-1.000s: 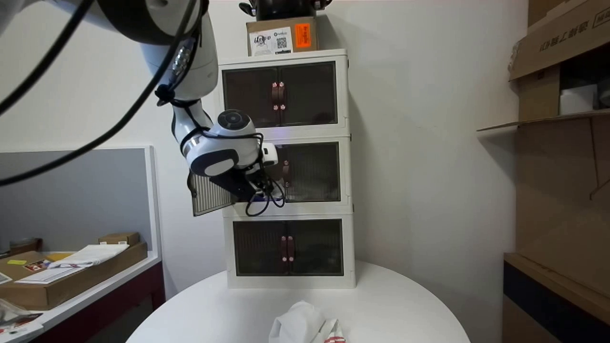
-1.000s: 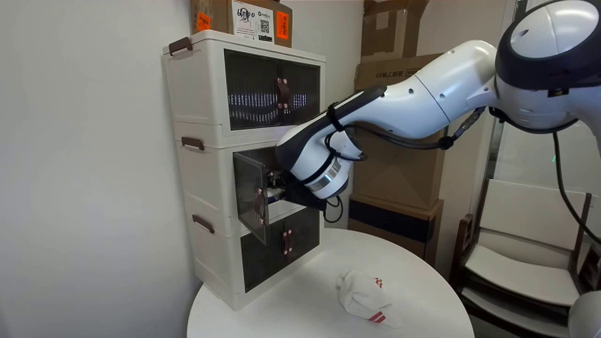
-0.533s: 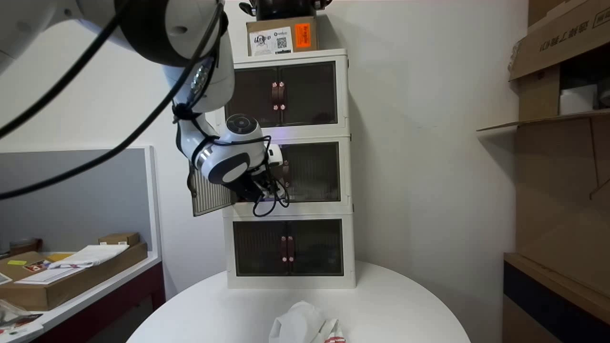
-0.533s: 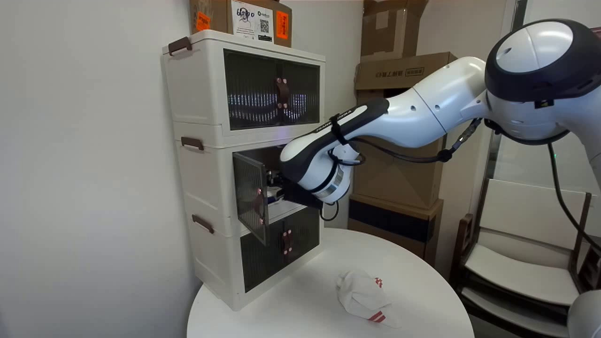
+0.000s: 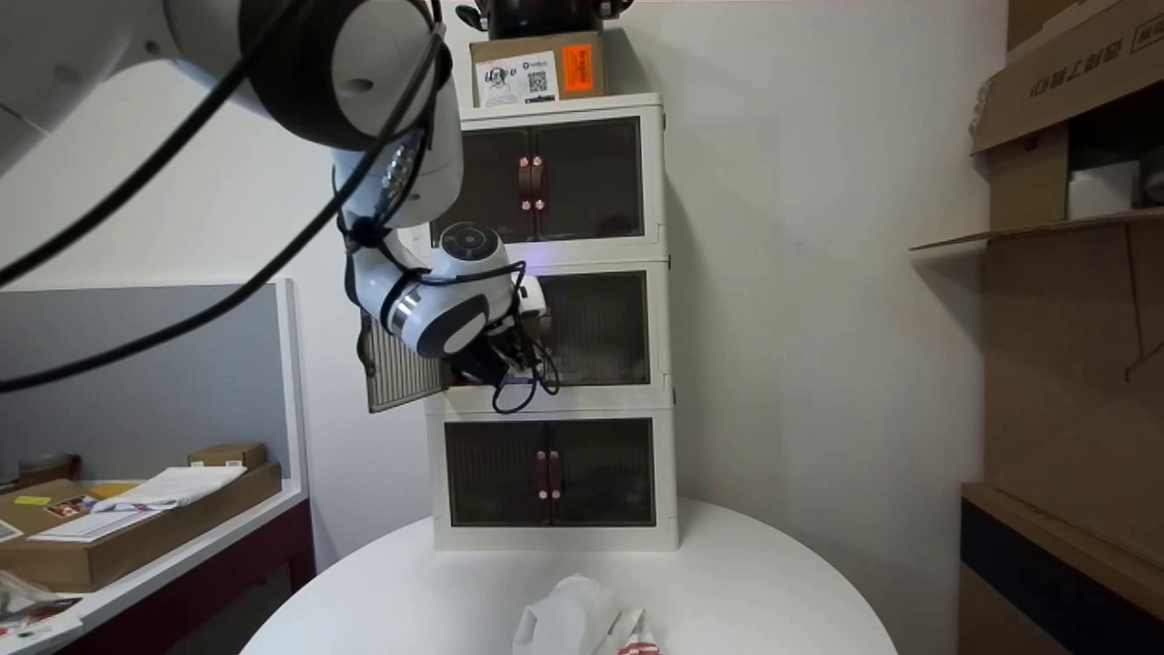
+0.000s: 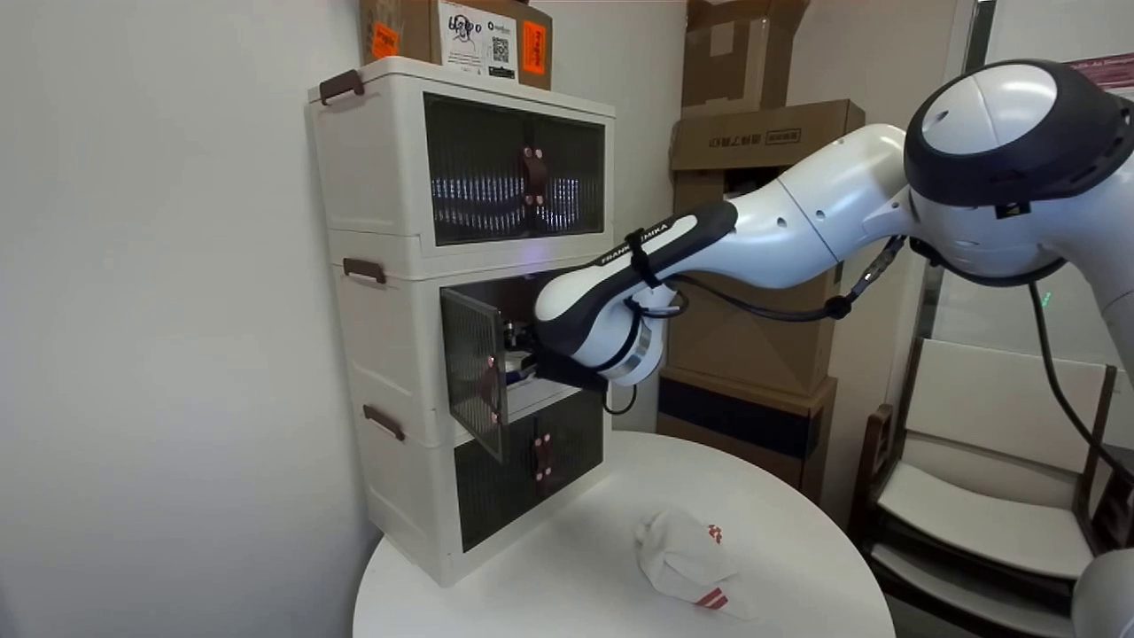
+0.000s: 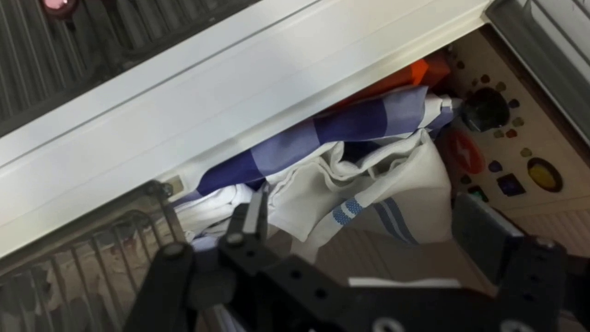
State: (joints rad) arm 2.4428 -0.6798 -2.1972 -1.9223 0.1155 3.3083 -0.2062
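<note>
Spread around a striped cloth [image 7: 405,184] inside the cabinet [image 6: 381,346]

In the cabinet's middle compartment, just inside the front sill [image 7: 221,106]: the striped cloth, loosely heaped. To either side of it, the gripper [image 7: 362,196], jaws wide apart, nothing visibly pinched; contact with the cloth impossible to tell.

Likeliest trouble on closing: catching the checked cloth [image 7: 355,120] too, because of its lying right against the striped cloth along the cabinet's sill. Possible slipping as well, from slack folds. Also conceivable: a bump against the cabinet's open door [image 6: 465,354], smoky and ribbed, with one jaw so near it.

Soft, matt weave on the striped cloth, with a dotted blue band and plain grey-blue lines. Smoother look to the checked cloth, violet and white. Further along the cabinet's sill, an angular orange object [image 7: 410,76], partly hidden, and a beige panel [image 7: 539,133] scattered with gem-like shapes. On the round table [image 6: 815,567] before the cabinet, a crumpled white towel [image 6: 678,549] with red marks; atop the cabinet, a cardboard box [image 6: 456,40] with orange labels.
</note>
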